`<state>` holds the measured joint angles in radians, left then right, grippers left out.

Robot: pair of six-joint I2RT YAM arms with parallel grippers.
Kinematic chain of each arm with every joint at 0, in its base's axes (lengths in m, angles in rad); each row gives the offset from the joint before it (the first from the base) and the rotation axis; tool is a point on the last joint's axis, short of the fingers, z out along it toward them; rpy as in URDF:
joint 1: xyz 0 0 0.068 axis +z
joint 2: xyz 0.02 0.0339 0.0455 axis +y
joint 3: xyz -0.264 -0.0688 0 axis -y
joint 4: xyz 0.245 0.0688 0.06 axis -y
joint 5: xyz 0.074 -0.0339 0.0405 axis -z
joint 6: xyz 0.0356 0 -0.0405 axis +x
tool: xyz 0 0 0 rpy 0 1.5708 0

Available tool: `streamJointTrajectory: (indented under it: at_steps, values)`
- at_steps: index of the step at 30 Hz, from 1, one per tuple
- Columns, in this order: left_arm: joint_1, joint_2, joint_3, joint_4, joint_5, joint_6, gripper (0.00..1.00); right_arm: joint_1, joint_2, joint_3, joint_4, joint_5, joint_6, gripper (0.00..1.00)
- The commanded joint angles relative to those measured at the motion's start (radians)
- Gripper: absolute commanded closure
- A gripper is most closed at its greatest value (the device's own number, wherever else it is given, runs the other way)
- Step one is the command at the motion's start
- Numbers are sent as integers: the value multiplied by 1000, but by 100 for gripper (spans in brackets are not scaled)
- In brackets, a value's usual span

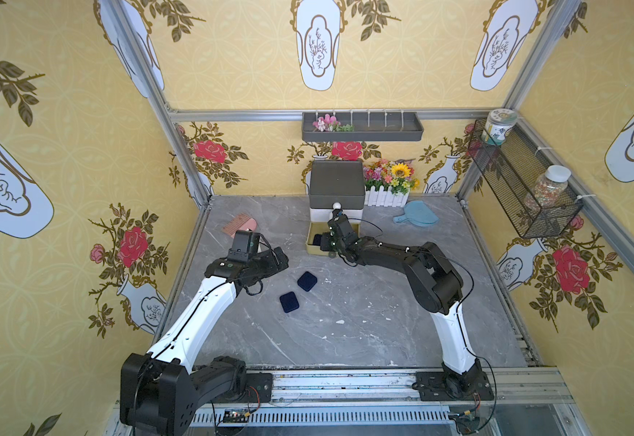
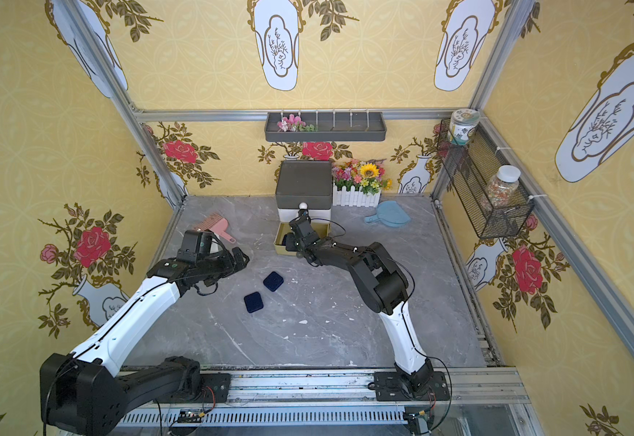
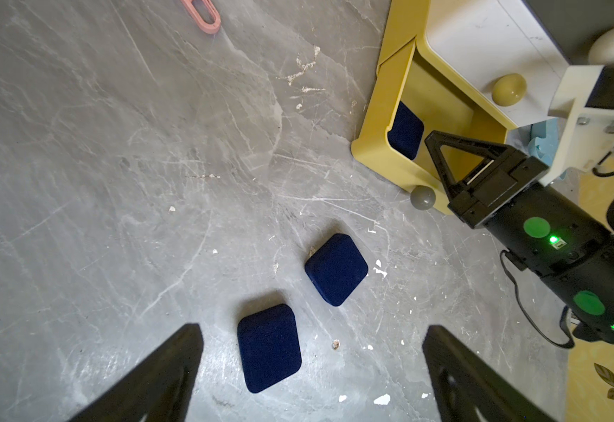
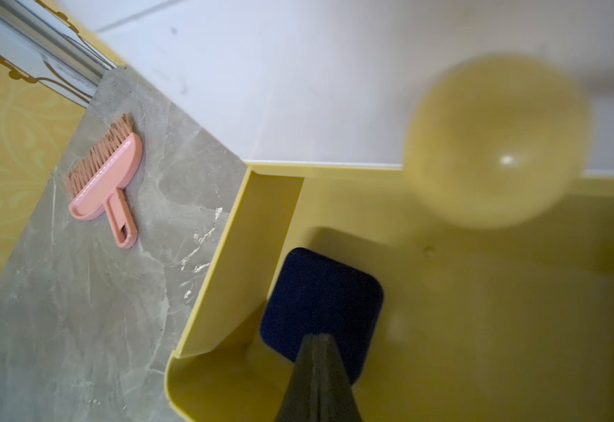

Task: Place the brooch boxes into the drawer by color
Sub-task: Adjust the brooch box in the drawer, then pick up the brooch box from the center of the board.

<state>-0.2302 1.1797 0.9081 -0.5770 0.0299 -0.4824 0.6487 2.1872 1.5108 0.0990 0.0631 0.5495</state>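
Drawer chest (image 1: 336,185) sits at the back of the grey marble table (image 1: 345,332), dark grey tier on top, white in the middle. The olive-yellow bottom drawer (image 3: 371,153) is slid open toward the arms.

Right gripper (image 4: 318,339) is down inside that open drawer with its jaws pinched together and nothing between them. Its tip is right over a navy brooch box (image 4: 320,292) that lies flat against the drawer's side wall. Can't tell if it's actually touching the box.

Left gripper (image 3: 313,329) hangs above the table, fingers spread wide, holding nothing.

Pink brush (image 4: 104,175) lies off to the side of the chest.

Out on the marble there's a second navy box (image 1: 307,281) and a third navy box (image 1: 289,302), close together but not touching, just in front of the left gripper.

Little grey knob (image 3: 422,197) sticks out of the yellow drawer's front.
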Motion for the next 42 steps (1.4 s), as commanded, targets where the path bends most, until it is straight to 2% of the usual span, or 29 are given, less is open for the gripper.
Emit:
streamJointTrajectory:
  at_steps: [1, 9, 13, 15, 25, 31, 35, 39, 42]
  values:
    - [0, -2, -8, 2, 9, -2, 0, 3, -23, -5, -1, 14, -19, 96]
    - [1, 11, -34, -7, 25, -18, 0, 48, -163, -47, 24, 68, -87, 66]
    - [0, 16, -105, 43, 65, -43, 0, 76, -279, -132, 41, 82, -109, 46]
    - [-8, 30, -139, 58, 84, -55, 0, 81, -336, -181, 35, 83, -108, 41]
    - [-157, 174, -170, 70, 27, -118, 3, 81, -575, -502, 44, 93, -23, 37]
    - [-193, 265, -144, 58, -7, -126, 15, 81, -620, -578, 34, 91, 19, 36]
    - [-201, 298, -120, 37, -27, -124, 19, 81, -633, -612, 37, 87, 41, 36]
    - [-208, 333, -98, 24, -41, -119, 30, 81, -644, -632, 33, 84, 49, 36]
    - [-213, 350, -88, 17, -48, -118, 34, 80, -652, -636, 23, 83, 50, 35]
